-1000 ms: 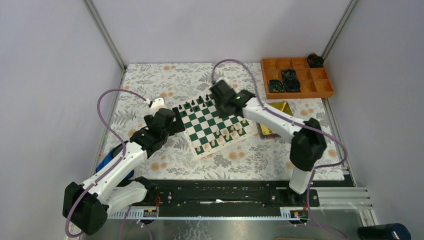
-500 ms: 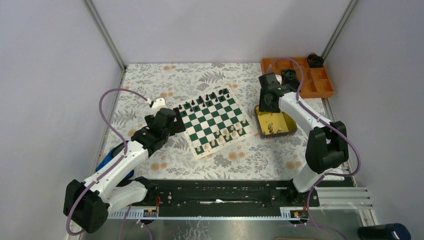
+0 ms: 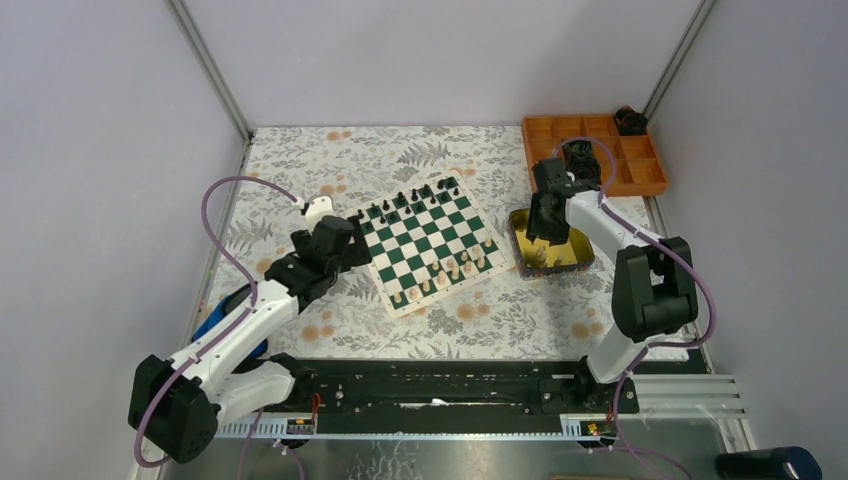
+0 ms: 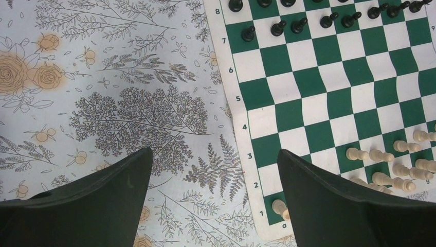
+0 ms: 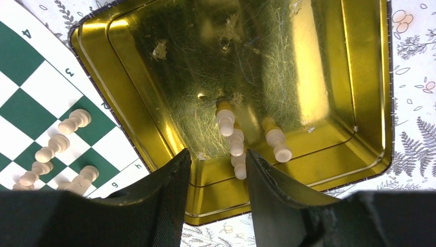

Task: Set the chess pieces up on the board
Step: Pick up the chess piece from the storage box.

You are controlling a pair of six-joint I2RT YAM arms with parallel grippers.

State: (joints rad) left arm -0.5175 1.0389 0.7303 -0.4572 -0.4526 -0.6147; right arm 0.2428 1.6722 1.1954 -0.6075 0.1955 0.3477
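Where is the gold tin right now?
In the top view, the gold tin sits just right of the board, in front of the orange tray. It is directly beneath the right hand, and a few cream chess pieces are inside.

The desk [image 3: 330, 160] is covered all over with a pale cloth printed with grey ferns and orange roses, and metal rails run along its sides. The board [image 3: 425, 240], a thin green-and-white checked mat with a cream border, lies directly on the cloth near the middle, turned at an angle and slightly rippled. A shiny gold tin [image 3: 555, 260] sits close against its right edge. An orange compartment tray [image 3: 640, 187] lies in the far right corner, apart from the tin. A blue thing [image 3: 212, 325] shows at the near left edge, partly hidden.
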